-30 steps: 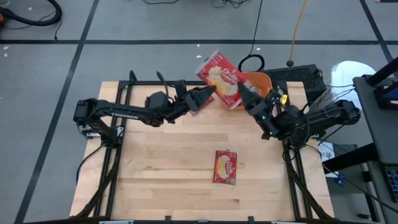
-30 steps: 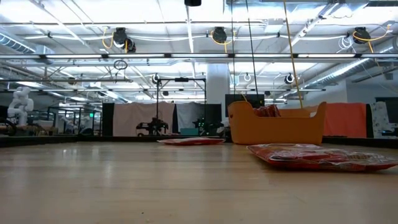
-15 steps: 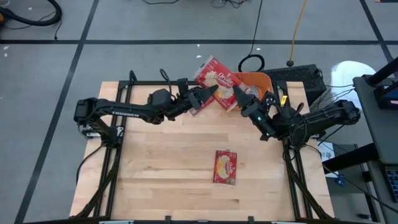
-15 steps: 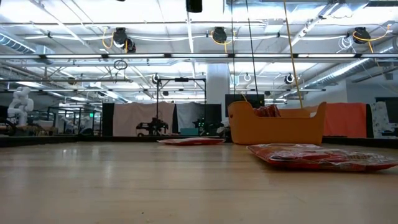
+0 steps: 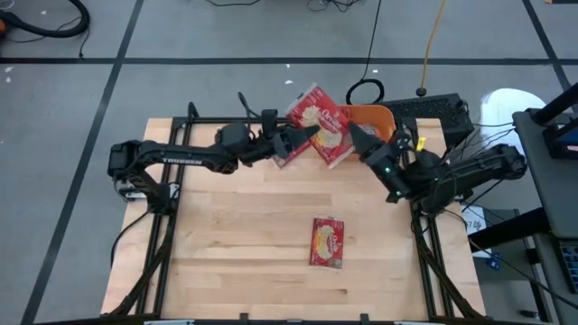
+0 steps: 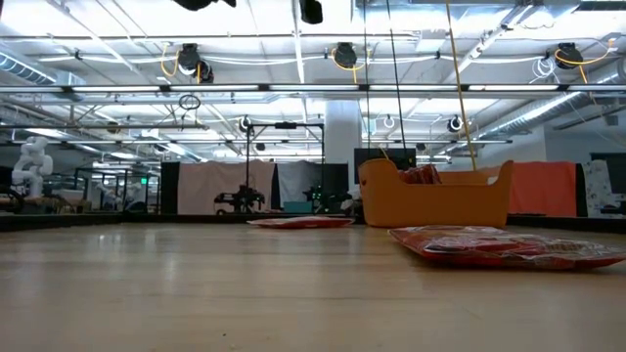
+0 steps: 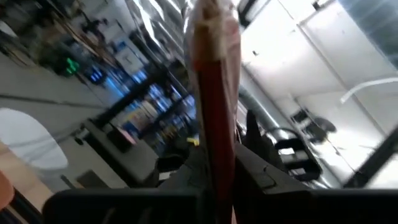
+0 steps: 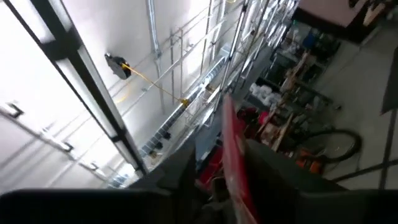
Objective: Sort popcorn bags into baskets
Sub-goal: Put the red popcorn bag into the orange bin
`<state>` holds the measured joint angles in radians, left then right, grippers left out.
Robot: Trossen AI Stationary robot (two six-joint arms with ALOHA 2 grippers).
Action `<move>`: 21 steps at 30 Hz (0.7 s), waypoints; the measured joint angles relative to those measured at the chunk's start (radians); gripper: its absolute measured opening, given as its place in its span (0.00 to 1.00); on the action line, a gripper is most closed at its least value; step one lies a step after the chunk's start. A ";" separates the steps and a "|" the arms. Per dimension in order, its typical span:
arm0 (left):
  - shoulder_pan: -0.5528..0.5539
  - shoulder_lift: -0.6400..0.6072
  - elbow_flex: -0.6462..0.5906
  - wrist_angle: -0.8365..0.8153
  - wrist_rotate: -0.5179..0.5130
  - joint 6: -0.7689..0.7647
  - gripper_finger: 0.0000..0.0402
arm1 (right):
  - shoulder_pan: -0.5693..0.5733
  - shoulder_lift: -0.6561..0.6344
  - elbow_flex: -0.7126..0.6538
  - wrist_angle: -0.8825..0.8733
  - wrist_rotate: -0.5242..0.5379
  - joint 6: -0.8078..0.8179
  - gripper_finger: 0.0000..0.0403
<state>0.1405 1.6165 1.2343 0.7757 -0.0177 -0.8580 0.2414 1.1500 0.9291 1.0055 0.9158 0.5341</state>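
We had the left gripper (image 5: 307,135) pinched shut on one popcorn bag (image 5: 321,124), and the right gripper opening to let go of it, beside the orange tub (image 5: 379,116).

One red popcorn bag (image 5: 321,121) is held aloft beside the orange basket (image 5: 377,118); another bag (image 5: 328,242) lies flat mid-table.

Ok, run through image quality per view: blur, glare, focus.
High view: evenly lit and sharp, the held popcorn bag and the one lying on the table both clear. Low view: bright ceiling lights glare, and the near table surface is soft. Left wrist view: the bag's edge and background are smeared. Right wrist view: washed-out ceiling, with the red bag edge blurred.
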 joint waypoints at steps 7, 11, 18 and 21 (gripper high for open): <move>0.126 -0.010 0.000 0.005 0.443 -0.118 0.07 | 0.074 -0.134 0.001 -0.340 -0.005 0.374 0.50; 0.196 -0.009 0.000 -0.015 0.730 -0.209 0.09 | 0.115 -0.203 0.001 -0.592 -0.018 0.598 0.55; 0.238 -0.009 0.000 -0.206 1.055 -0.180 0.09 | 0.154 -0.189 0.001 -0.778 -0.025 0.850 0.60; 0.232 -0.009 0.000 -0.261 1.073 -0.141 0.09 | 0.154 -0.144 0.001 -0.783 -0.027 0.992 0.62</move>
<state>0.3729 1.6073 1.2343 0.5150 1.0552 -0.9994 0.3950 1.0063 0.9298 0.2226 0.8886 1.5262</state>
